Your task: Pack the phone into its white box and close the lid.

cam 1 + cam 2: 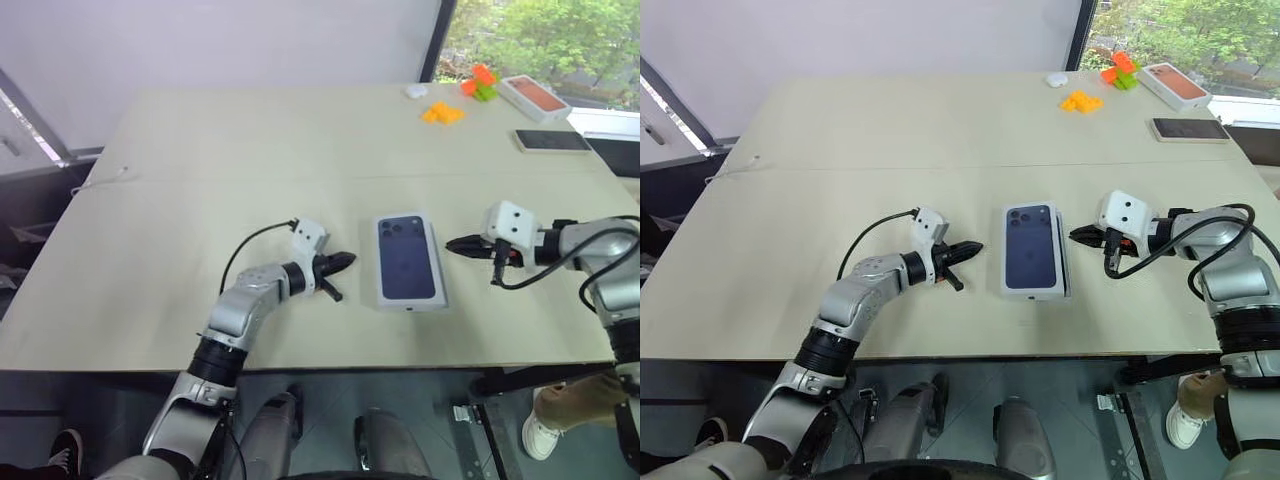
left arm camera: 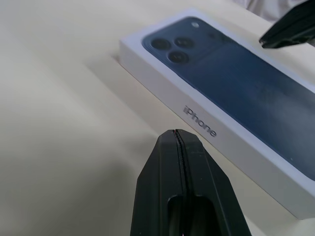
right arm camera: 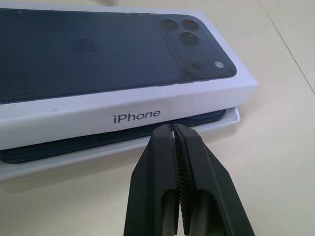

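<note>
Left eye view: left gripper (image 1: 343, 261), fingers pressed together, sits just left of the lid (image 1: 408, 260), not touching. The lid rests askew over the phone (image 3: 113, 140) in the white box (image 3: 115, 152). Right gripper (image 1: 458, 244), also closed, points at its right edge.

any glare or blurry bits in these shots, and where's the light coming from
Left eye view: daylight from the window at the far right; soft shadow beside the lid. Left wrist view: own shut left gripper sharp, lid edge slightly soft. Right wrist view: dull sheen on the lid top, right gripper slightly soft.
</note>
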Controlling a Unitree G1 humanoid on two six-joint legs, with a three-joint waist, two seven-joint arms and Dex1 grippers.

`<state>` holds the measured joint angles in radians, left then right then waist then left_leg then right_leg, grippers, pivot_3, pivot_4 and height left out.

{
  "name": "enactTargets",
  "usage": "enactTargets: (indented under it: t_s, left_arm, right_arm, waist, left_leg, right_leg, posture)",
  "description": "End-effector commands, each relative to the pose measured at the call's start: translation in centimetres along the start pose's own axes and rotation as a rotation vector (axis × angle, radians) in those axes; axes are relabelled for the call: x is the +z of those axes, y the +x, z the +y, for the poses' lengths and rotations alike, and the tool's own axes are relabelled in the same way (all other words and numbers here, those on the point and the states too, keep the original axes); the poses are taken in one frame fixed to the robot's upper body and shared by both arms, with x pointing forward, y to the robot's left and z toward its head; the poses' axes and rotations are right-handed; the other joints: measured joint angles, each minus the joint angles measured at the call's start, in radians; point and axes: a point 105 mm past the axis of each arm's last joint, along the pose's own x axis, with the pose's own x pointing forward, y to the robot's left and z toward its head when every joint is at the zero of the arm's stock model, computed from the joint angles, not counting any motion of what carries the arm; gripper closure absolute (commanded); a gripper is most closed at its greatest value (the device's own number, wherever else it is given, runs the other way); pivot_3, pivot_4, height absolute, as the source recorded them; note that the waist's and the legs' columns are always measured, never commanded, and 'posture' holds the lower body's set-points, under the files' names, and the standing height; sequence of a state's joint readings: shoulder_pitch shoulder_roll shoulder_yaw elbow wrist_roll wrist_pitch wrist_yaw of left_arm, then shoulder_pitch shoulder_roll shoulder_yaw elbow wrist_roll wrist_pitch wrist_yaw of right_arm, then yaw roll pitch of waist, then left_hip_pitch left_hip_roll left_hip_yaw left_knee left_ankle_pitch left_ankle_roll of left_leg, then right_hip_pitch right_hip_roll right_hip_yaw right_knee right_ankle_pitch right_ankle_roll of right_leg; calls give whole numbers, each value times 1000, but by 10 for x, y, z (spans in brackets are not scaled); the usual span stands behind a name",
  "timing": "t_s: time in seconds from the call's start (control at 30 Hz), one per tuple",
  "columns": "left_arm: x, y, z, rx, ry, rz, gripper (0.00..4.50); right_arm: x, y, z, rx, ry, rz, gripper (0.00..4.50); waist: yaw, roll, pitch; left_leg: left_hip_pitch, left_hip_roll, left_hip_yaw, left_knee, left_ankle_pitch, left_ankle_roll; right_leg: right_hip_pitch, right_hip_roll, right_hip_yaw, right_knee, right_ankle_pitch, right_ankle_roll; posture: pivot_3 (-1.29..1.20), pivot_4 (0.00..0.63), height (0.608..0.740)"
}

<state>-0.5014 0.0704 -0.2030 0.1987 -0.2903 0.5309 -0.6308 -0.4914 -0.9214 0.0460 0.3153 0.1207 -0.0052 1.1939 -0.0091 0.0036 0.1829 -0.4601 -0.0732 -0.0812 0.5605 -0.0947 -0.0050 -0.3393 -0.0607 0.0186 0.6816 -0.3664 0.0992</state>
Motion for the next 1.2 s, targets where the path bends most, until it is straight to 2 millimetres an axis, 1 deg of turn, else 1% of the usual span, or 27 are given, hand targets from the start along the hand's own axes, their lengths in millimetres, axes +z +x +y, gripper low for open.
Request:
enactTargets:
  t_s: [0.03,0.37,0.5,0.63,0.73,0.87,1.13,1.17,1.2]
  left_arm:
    - [-1,13,-8,-42,22,22,4500]
    - [-4,30,-23,-119,31,74,4500]
    - [4,40,-30,-143,39,51,4500]
    - [9,43,-32,-158,34,38,4500]
    - [13,44,-34,-169,19,28,4500]
    - [26,43,-34,-168,41,-13,4500]
    - [31,44,-39,-182,39,-31,4500]
    - [34,44,-39,-175,52,-50,4500]
    - [42,44,-42,-190,1,-78,4500]
  right_arm:
    - [9,-1,-3,-23,-50,-12,4357]
    - [7,-1,-1,-35,-60,-1,4357]
    - [4,-1,-1,-38,-73,9,4357]
    - [4,-1,0,-39,-78,10,4357]
    - [1,-2,0,-39,-78,21,4357]
    - [-5,-3,2,-40,-85,41,4357]
    - [-8,-3,-1,-52,-92,53,4357]
    - [-8,-3,-1,-48,-89,54,4357]
    - [-8,-3,-1,-51,-95,57,4357]
  waist:
    - [2,0,0]
    - [2,0,0]
    - [4,0,0]
    - [2,0,0]
    - [2,0,0]
    - [2,0,0]
    - [0,0,0]
    - [0,0,0]
    - [0,0,0]
  left_leg:
    - [0,0,0,0,0,0]
    - [0,0,0,-1,1,1]
    - [0,-1,0,0,1,1]
    - [0,-1,0,0,1,1]
    - [0,-1,0,0,1,1]
    - [0,-1,0,0,1,2]
    - [0,-1,0,-1,1,2]
    - [0,-1,0,-1,1,2]
    - [0,-1,0,-1,1,2]
  right_leg:
    - [0,0,0,0,0,0]
    - [0,0,-1,0,0,1]
    - [1,-1,-1,0,0,1]
    - [1,-1,-1,0,0,1]
    - [1,-1,-1,0,0,1]
    - [1,-1,-1,0,0,1]
    - [0,-1,-2,-1,0,1]
    - [0,-1,-2,-1,0,1]
    - [0,-1,-2,-1,0,1]
  posture:
    - [0,150,740]
    - [0,150,740]
    - [0,150,740]
    - [0,150,740]
    - [0,150,740]
    - [0,150,740]
    - [0,150,740]
    - [0,150,740]
    - [0,150,740]
